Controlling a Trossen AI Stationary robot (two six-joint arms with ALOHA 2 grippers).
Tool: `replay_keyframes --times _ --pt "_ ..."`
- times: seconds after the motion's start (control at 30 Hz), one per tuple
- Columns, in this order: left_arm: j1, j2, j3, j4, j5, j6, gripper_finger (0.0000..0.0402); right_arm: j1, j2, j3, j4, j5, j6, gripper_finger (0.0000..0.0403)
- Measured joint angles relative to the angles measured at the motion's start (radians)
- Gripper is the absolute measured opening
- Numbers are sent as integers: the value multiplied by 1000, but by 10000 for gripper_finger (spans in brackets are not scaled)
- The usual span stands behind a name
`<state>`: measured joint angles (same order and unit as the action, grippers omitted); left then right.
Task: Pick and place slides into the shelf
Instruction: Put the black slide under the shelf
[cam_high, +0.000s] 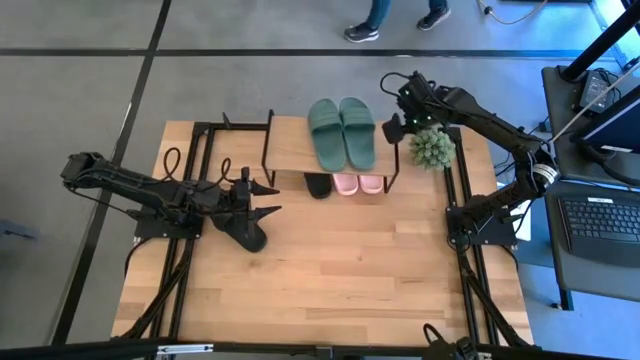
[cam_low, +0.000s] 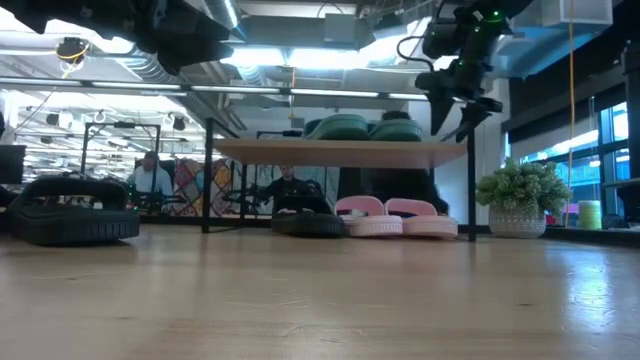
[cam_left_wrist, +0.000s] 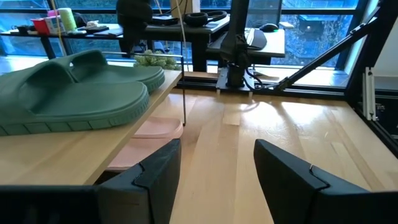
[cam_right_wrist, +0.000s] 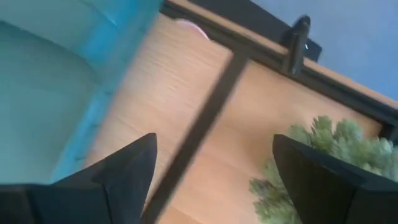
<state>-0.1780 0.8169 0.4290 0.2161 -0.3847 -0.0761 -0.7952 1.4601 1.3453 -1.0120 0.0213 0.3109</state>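
Slides lie in three places: a pair of dark green rubber slide sandals (cam_high: 342, 132) sits side by side on the light wooden top board of the small black-legged shelf (cam_high: 290, 148) in the upper middle of the high view, a pair of light pink slides (cam_high: 358, 184) pokes out from under the shelf's lower edge with one black slide (cam_high: 318, 185) just to their left, and another black slide (cam_high: 248, 233) lies on the bench (cam_high: 340, 270) at centre left. In the low view the pink pair (cam_low: 395, 217) and the black slide (cam_low: 308, 222) rest under the board, the green pair (cam_low: 365, 128) above it. The left end effector (cam_high: 268, 198) hovers well above the lone black slide at centre left, its fingers spread apart and holding nothing; its wrist view shows the two dark fingers (cam_left_wrist: 158, 171) open over bare bench wood, facing the shelf. The right end effector (cam_high: 395, 128) hangs at the shelf's right end, upper right of centre, fingers (cam_right_wrist: 127, 165) wide apart and empty, beside a small green potted plant (cam_high: 433, 148).
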Motion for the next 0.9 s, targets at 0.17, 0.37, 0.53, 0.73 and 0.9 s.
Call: replay_keyframes --times 0.17,0.37,0.53,0.73,0.9 --pt "0 0 0 -6 0 -1 195 0 -1 0 19 -1 -12 320" --pt "0 -15 -1 -8 0 -20 195 0 -80 0 87 -2 -88 320" --pt "0 -36 -1 -5 0 -22 195 3 -209 2 212 -99 -189 320" --pt "0 -40 -1 -6 0 -22 195 71 -353 -27 275 -164 -345 320" --pt "0 -39 -1 -7 0 -22 195 151 -511 -252 552 -344 -391 320"
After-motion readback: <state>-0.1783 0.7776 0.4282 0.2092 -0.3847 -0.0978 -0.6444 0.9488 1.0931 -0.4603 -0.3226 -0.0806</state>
